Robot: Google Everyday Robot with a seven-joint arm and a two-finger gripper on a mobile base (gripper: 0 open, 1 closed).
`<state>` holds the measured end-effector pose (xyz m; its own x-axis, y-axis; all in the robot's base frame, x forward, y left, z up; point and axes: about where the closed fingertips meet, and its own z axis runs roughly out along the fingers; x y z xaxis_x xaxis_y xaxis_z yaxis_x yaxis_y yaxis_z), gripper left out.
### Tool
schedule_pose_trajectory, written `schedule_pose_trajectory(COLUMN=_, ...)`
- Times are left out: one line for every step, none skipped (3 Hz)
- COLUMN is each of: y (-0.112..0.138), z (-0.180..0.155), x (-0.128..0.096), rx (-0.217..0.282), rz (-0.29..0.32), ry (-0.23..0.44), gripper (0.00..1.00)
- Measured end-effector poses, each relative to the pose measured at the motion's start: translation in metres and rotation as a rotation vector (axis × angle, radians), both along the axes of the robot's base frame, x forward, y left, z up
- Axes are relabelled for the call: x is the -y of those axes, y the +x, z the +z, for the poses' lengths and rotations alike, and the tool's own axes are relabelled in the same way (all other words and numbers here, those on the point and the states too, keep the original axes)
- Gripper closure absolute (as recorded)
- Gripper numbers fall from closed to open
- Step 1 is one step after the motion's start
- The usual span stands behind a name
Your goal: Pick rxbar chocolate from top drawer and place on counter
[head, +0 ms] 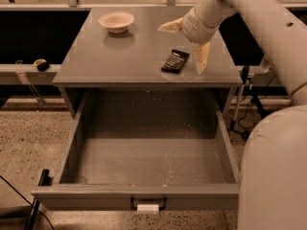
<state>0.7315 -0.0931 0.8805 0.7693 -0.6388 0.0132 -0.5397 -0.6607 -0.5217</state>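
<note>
The rxbar chocolate (175,61), a flat black bar with pale lettering, lies on the counter (120,56) near its front right part. My gripper (186,45) is just above and right of the bar, open, with one pale finger (201,57) beside the bar and the other finger (171,26) behind it. It holds nothing. The top drawer (144,195) is pulled out below the counter; its speckled floor is bare, with a dark handle and a white tag on the front.
A pale round bowl (116,21) stands at the counter's back left. My white arm (259,18) reaches in from the right and my base (273,176) fills the lower right. A small dark object (41,63) sits on a rail at the left.
</note>
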Motion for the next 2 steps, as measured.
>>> schedule_pose_trajectory(y=0.0, z=0.0, x=0.0, rx=0.0, rz=0.0, ry=0.0, gripper=0.0)
schedule_pose_trajectory(y=-0.003, z=0.018, x=0.003, rx=0.03, rz=0.026, ry=-0.001, gripper=0.0)
